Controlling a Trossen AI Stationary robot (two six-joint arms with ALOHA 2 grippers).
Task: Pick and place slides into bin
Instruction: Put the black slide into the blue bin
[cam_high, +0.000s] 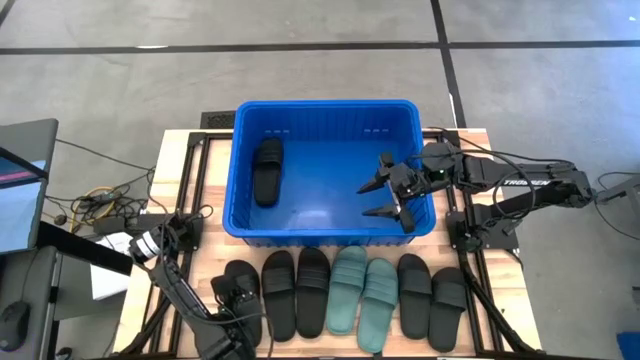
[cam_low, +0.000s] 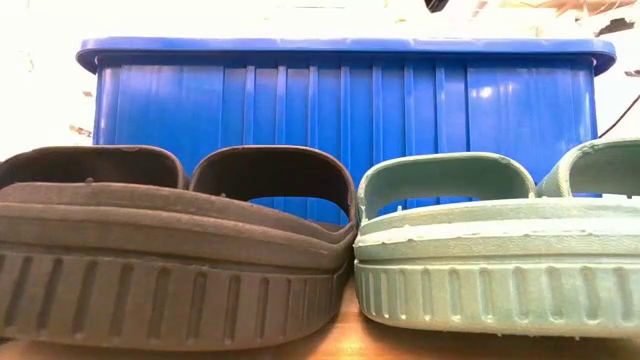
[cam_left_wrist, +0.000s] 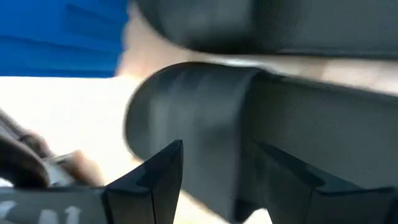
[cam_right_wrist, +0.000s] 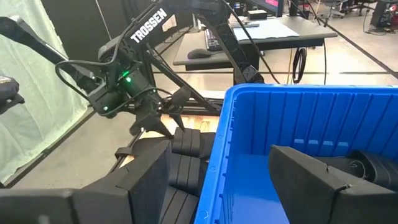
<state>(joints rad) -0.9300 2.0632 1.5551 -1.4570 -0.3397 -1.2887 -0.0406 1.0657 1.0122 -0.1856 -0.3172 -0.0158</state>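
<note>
Blue plastic, the bin (cam_high: 330, 225) is sitting at the worktop's (cam_high: 185, 150) far edge, holding one black slide (cam_high: 267, 170) near its left wall. Seven more slides (cam_high: 345, 290) are lying in a row along the near edge, two pale teal ones among the black. White "TROSSEN" lettering is showing on both arms. The right end effector (cam_high: 390, 198) is hanging spread wide and empty over the bin's right side. The left end effector (cam_high: 236, 298) is standing partly open around the leftmost black slide (cam_high: 240, 280).
</note>
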